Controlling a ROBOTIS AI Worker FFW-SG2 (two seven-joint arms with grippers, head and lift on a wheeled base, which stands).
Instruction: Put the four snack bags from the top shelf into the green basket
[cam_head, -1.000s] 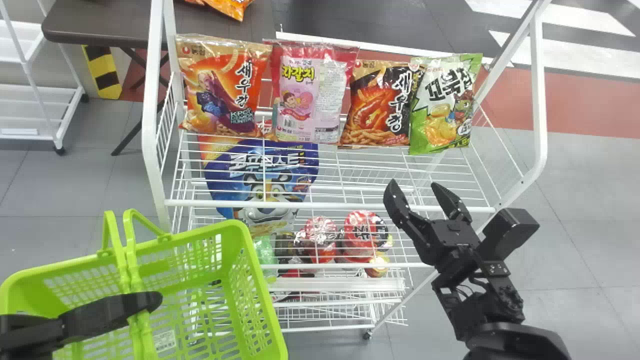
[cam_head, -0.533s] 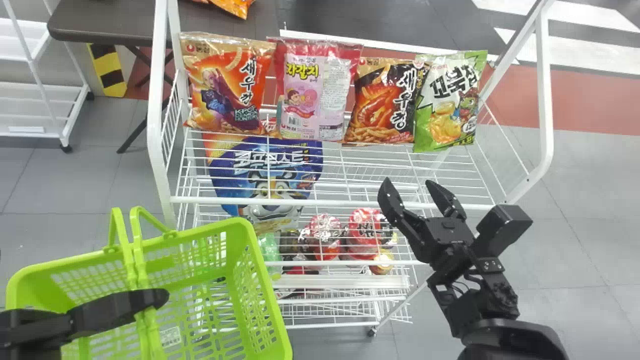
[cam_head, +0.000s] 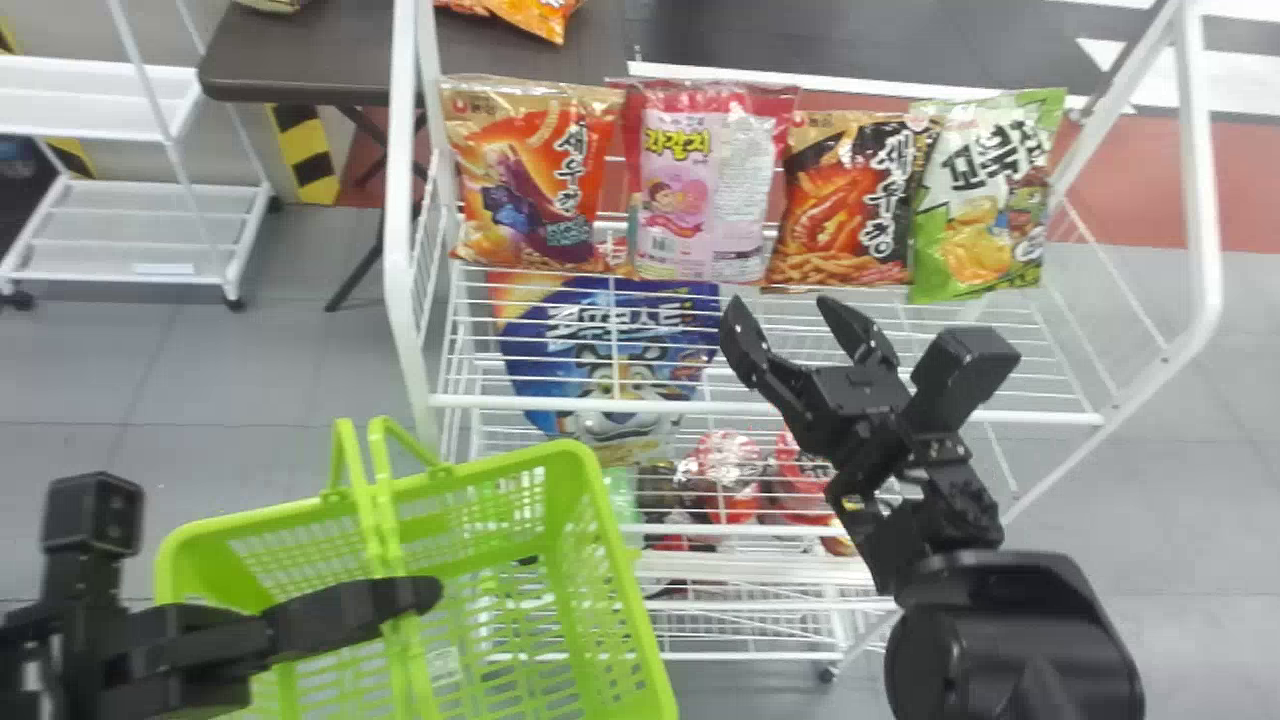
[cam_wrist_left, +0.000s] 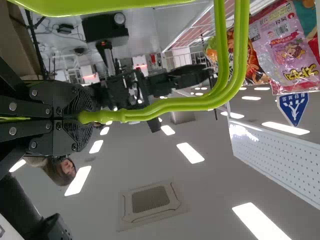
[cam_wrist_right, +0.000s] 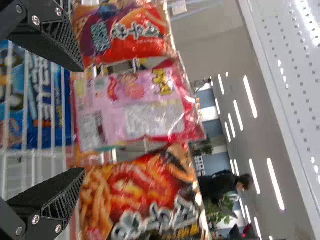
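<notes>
My right gripper (cam_head: 782, 318) stands open in front of the top shelf, just below the pink bag (cam_head: 700, 185) and the black-orange bag (cam_head: 845, 205). An orange bag (cam_head: 535, 175) is at the row's left, a green bag (cam_head: 985, 200) at its right. In the right wrist view, the gripper (cam_wrist_right: 82, 120) has its fingers apart with the pink bag (cam_wrist_right: 132, 107) beyond the gap. My left gripper (cam_head: 405, 600) holds the green basket (cam_head: 610, 540) by its handles; in the left wrist view the gripper (cam_wrist_left: 82, 118) is shut on the handles (cam_wrist_left: 165, 106).
White wire rack bars (cam_head: 620, 406) run across below the bags. A blue bag (cam_head: 610, 350) and several red-lidded cups (cam_head: 725, 480) are on lower levels. A dark table (cam_head: 300, 60) stands behind at the left, near another white rack (cam_head: 150, 235).
The head view has swung left, so rack and basket appear farther right. My right gripper has moved left and up relative to the rack, toward the pink bag. Its fingers stayed open.
</notes>
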